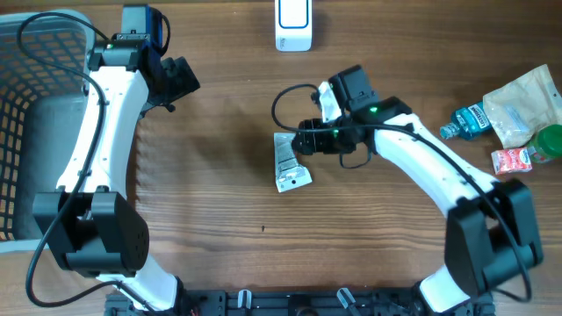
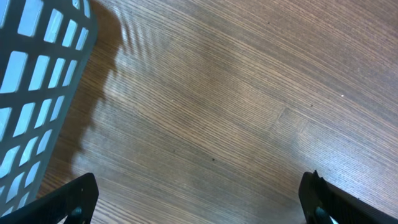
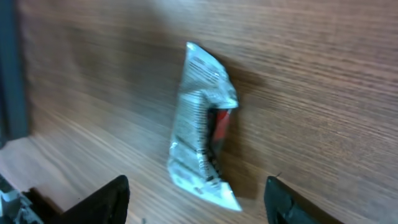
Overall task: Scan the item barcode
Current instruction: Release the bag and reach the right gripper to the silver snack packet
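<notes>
Item one, hazard: the silver packet (image 1: 290,165) is lying flat and crumpled on the worktop (image 1: 219,211), near the middle and well short of the white scanner (image 1: 293,25) at the far edge. I am judging that a thin, slick wrapper like this is likely to slide out sideways if the right jaws are catching only a fold or one end. Item two, hazard: the jaws are coming at it low, so I am expecting the tips to scrape the wood if they are pressing down too far. Item three, hazard: the wrist view is too blurred to place the printed code, so I am risking a lift with the code creased or facing away from the scanner. Item four, right arm (image 1: 421,162): it is reaching in from the right, bent at the elbow, with the wrist over the far end of the packet. The right jaws are standing apart with the packet on the wood below their tips, gripping nothing. Item five, left arm (image 1: 110,114): it is stretching along the grey basket (image 1: 22,140), and its jaws are spread wide and empty over bare wood.
</notes>
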{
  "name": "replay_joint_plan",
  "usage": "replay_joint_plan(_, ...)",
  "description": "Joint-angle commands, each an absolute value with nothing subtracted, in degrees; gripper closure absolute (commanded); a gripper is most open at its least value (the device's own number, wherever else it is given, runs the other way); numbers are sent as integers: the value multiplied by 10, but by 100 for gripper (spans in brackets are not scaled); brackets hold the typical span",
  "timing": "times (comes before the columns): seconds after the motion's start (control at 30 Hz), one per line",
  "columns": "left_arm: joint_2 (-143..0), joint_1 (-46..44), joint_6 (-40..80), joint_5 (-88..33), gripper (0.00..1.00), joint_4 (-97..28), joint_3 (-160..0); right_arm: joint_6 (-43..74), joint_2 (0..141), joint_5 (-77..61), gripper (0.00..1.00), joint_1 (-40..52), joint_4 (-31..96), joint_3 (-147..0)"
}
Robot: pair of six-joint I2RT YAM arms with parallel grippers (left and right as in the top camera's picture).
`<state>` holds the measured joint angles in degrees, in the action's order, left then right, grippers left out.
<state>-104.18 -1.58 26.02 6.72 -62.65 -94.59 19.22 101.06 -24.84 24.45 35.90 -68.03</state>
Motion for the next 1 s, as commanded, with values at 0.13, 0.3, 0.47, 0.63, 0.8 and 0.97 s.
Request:
replay_joint_plan(0.13,-1039,-17,259,63,0,-633,-948,171,1072,-328,34,246,295,-678)
replay_joint_plan(0.3,-1039,-17,259,63,0,-634,-948,197,1113,-351,41,246,272,-678)
replay_joint_plan(0.47,-1039,-17,257,63,0,-635,-948,195,1140,-377,43,246,276,-678)
replay_joint_plan(0.63,-1039,-17,257,63,0,-637,-948,185,1153,-403,44,249,284,-678)
replay_joint_plan(0.8,-1039,-17,257,63,0,-638,-948,180,1153,-404,55,265,287,-678)
replay_joint_plan(0.97,-1039,-17,257,63,0,-641,-948,182,1153,-404,70,276,288,-678)
